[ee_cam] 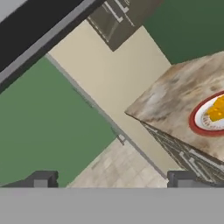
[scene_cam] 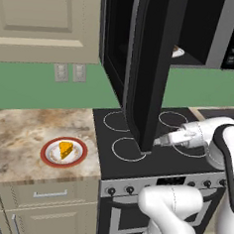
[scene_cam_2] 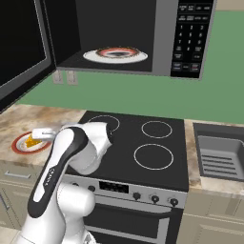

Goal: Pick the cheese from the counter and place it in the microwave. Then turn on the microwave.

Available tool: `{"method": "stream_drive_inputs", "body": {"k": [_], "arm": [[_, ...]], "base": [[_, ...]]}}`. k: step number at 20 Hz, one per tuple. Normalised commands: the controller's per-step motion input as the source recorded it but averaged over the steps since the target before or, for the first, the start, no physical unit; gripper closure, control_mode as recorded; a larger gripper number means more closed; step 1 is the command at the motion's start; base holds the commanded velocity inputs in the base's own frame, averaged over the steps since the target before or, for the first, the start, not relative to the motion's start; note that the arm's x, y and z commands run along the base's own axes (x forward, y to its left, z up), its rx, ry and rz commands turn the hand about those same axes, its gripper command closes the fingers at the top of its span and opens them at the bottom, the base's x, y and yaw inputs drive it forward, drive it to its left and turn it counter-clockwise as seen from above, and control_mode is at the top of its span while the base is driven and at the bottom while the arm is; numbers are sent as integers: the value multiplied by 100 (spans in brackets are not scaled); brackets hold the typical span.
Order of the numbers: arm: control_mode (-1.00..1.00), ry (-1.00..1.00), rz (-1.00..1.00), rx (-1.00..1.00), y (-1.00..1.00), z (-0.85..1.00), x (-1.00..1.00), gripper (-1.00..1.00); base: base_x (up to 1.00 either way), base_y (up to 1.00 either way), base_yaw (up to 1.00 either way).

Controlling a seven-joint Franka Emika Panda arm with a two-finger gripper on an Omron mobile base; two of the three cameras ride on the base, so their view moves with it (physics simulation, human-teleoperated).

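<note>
**Left base view: cheese on plate, microwave door open**

Cheese (scene_cam: 65, 149) sits on the red-rimmed plate (scene_cam: 51, 158) on the worktop (scene_cam: 18, 131), lower left of frame. Microwave (scene_cam: 205, 31) at the top. In hand view, the end effector (ee_cam: 112, 179) is wide open, holding nothing.

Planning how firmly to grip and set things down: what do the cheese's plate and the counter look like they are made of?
The plate looks like glazed ceramic: smooth white face, red rim, though plastic is possible. The counter looks like polished stone: beige-brown marbled veining.
</note>
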Motion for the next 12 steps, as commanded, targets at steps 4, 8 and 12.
{"method": "stream_drive_inputs", "body": {"k": [4,8,12], "arm": [[-100,-31,-1,-3,17,-11,13,-100],[-100,-20,-6,-2,20,-12,15,-100],[-100,-21,-8,-1,21,-12,14,-100]], "base": [[0,0,0],[0,0,0],[0,0,0]]}}
